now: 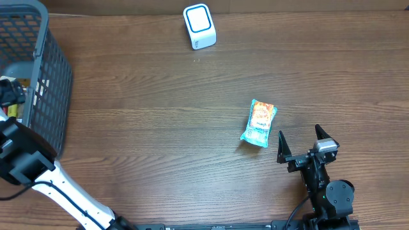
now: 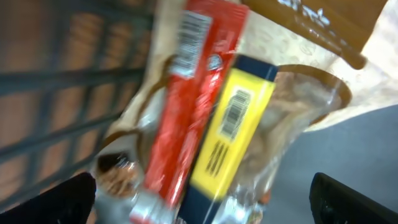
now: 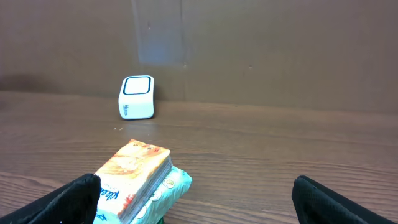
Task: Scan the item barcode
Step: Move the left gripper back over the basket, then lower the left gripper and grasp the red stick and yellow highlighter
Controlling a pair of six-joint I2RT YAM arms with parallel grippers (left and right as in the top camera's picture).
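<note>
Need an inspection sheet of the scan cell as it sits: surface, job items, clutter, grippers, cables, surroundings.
Surface: wooden table, no spills seen.
Job's things: white scanner at the far edge; tissue pack lying flat ahead of the right gripper; red package and yellow package, barcodes showing, in the grey basket.
Clutter: nothing seen.
Grippers: left gripper open, over the basket's packages; right gripper open, empty.
Cables: black cable by the right arm's base.
Surroundings: brown wall behind the table.

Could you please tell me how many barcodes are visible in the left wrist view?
2: one on the red packet, one on the yellow packet beside it. Others may be hidden.
</note>
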